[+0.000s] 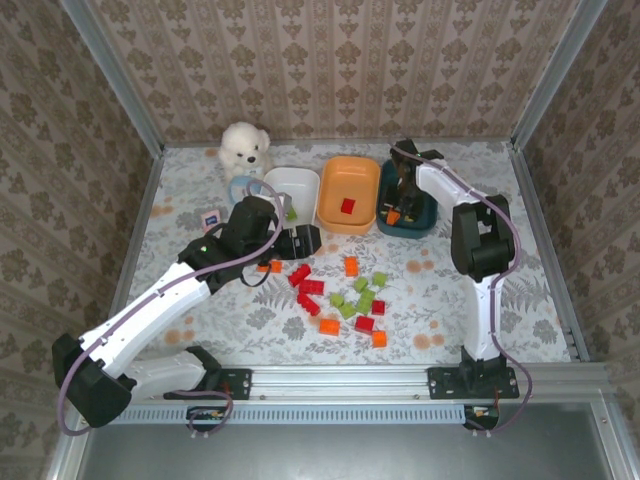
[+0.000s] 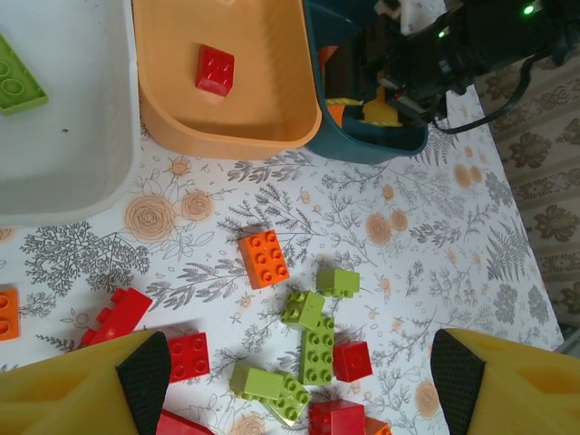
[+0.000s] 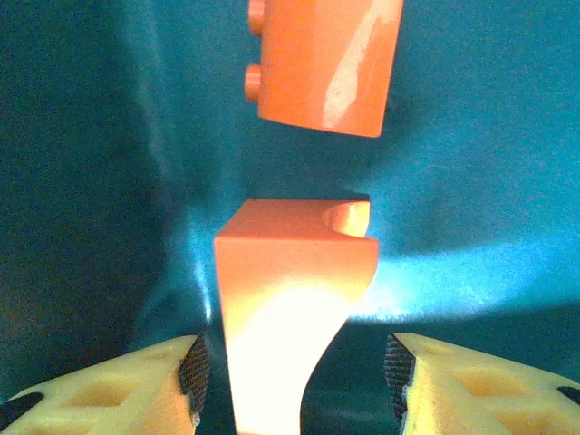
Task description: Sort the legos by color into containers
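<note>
Red, orange and light green legos (image 1: 350, 295) lie scattered mid-table. My left gripper (image 2: 301, 376) hangs open above them, over a green cluster (image 2: 317, 349) with an orange brick (image 2: 264, 258) just beyond. At the back stand the white dish (image 1: 300, 185) with a green piece (image 2: 14, 86), the orange dish (image 1: 362, 178) with a red brick (image 2: 216, 70), and the teal dish (image 1: 425, 215). My right gripper (image 3: 297, 376) is down inside the teal dish (image 3: 91, 136), open. An orange brick (image 3: 290, 299) stands between its fingers, with a gap on the right side. A second orange brick (image 3: 326, 59) lies beyond it.
A white plush toy (image 1: 245, 147) and a small blue clock (image 1: 243, 187) sit left of the white dish, and a small card (image 1: 211, 218) lies to the left. Patterned walls enclose the table on three sides. The right arm (image 2: 471, 41) reaches over the teal dish.
</note>
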